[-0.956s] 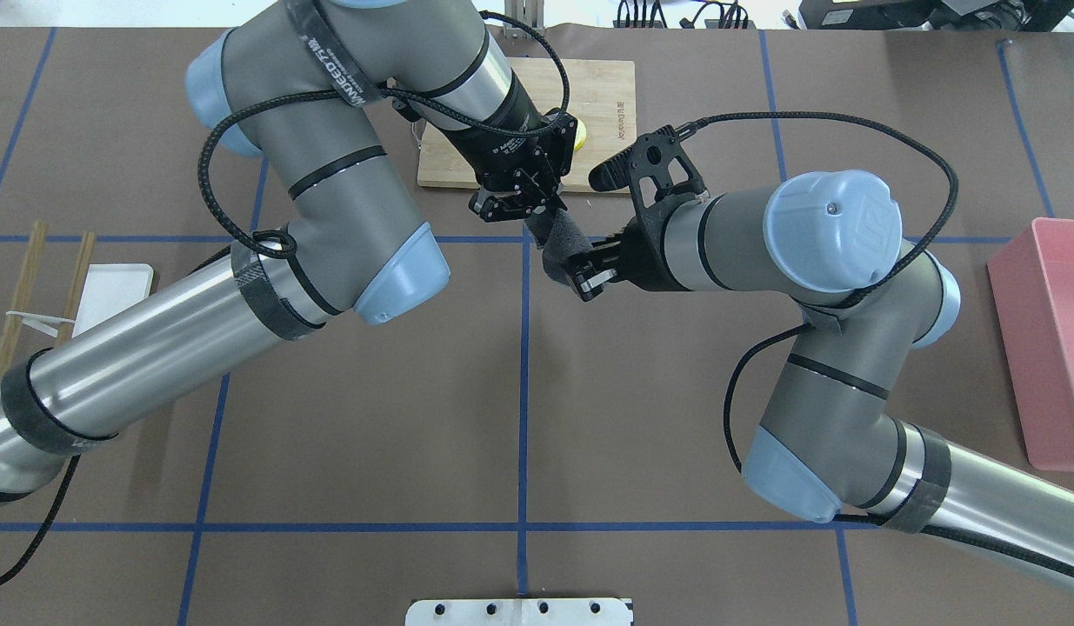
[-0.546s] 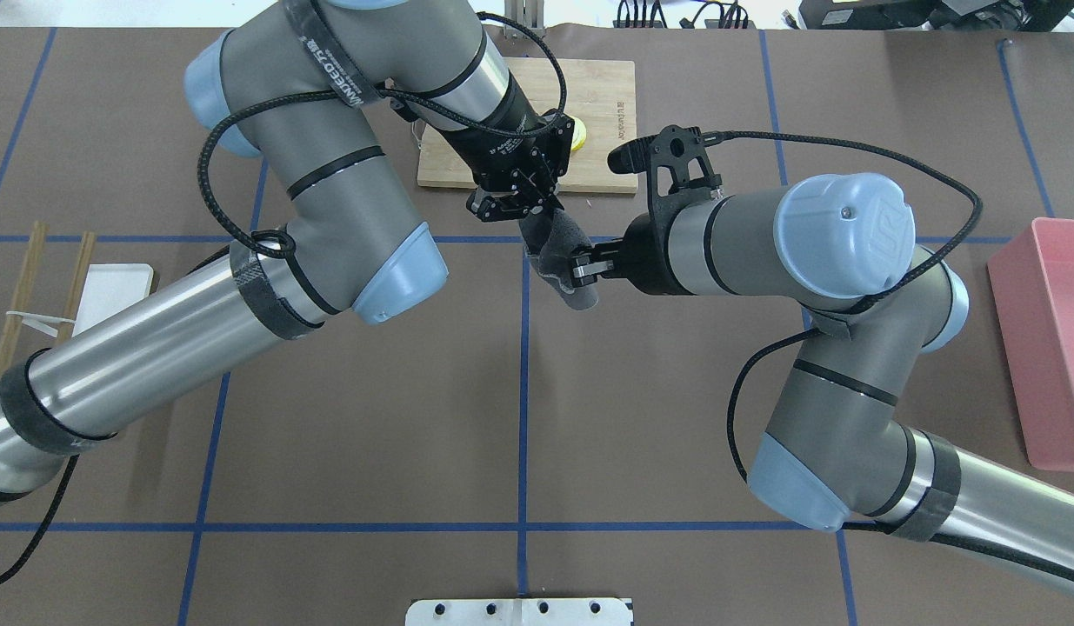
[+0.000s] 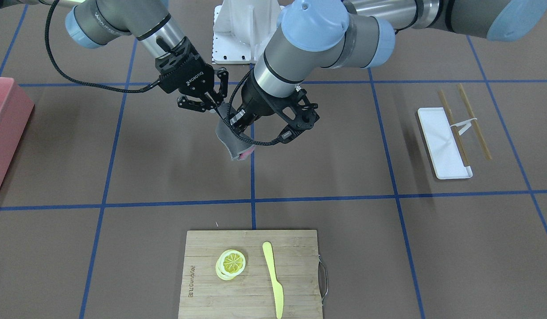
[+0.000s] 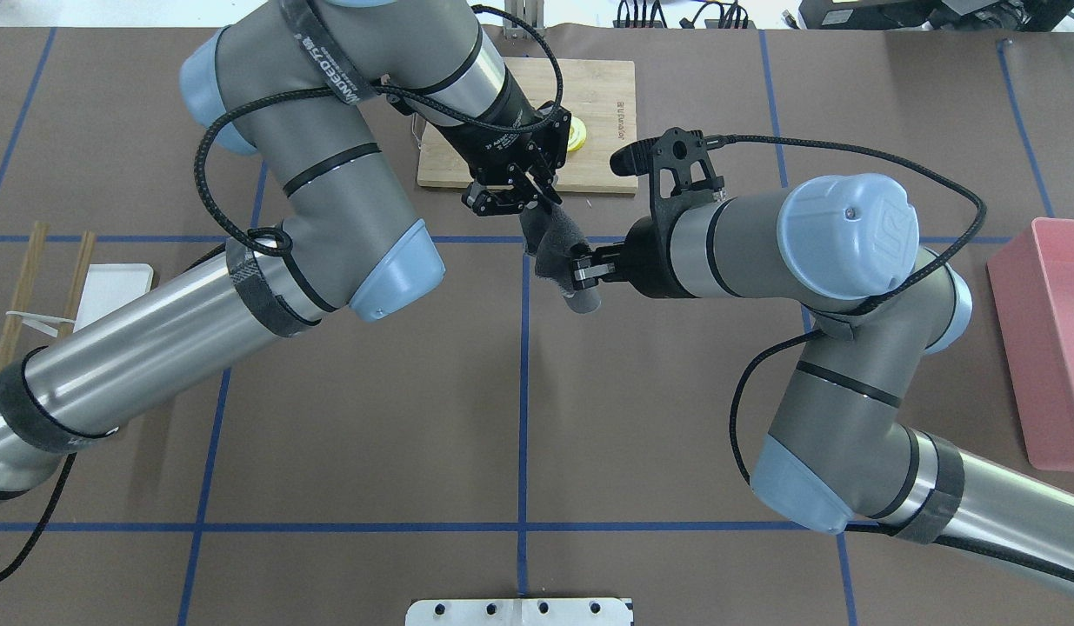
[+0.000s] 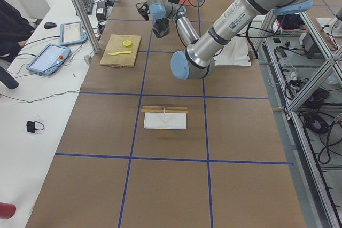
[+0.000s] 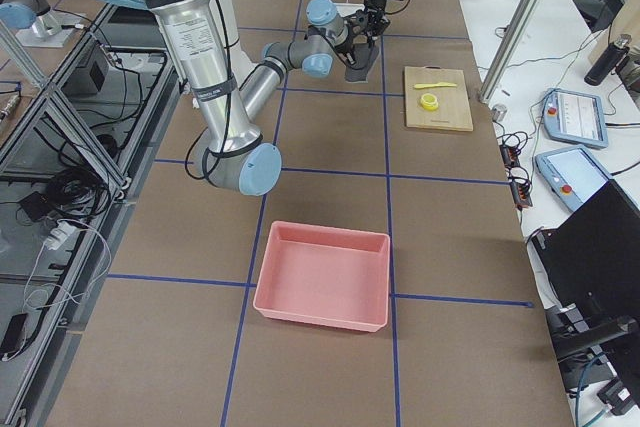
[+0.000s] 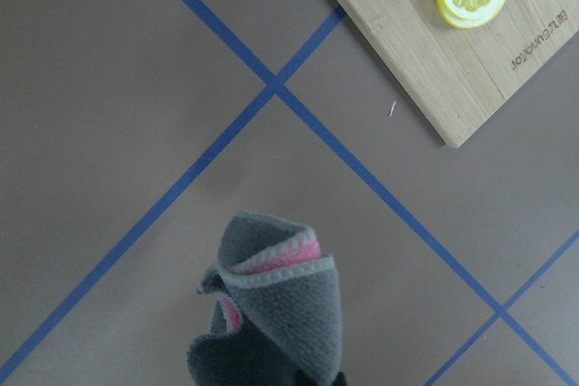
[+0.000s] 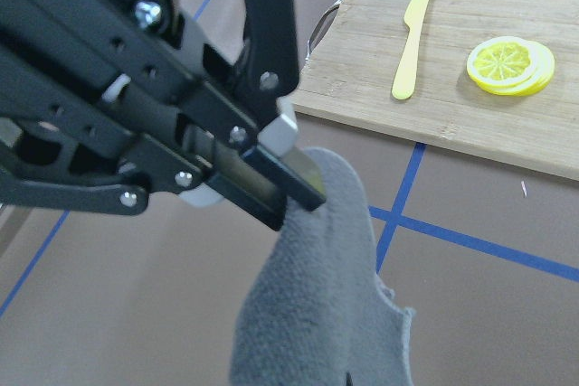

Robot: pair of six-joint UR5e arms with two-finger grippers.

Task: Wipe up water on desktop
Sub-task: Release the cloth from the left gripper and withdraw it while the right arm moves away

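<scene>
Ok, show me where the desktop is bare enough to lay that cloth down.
Bare desktop lies between the pink bin and the hanging cloth, and between the cloth and the white tray. Both sides of the cutting board are bare too. The middle is crowded: the left end effector and right end effector both grip the cloth there.

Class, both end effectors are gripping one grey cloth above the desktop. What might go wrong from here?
1. The left end effector and right end effector clamp the same cloth; if the arms part before one lets go, it may be yanked free and fall.
2. The two sit very close, so a small misjudged move might knock them together.
3. The cloth hangs bunched, so it may wipe the desktop poorly.
</scene>
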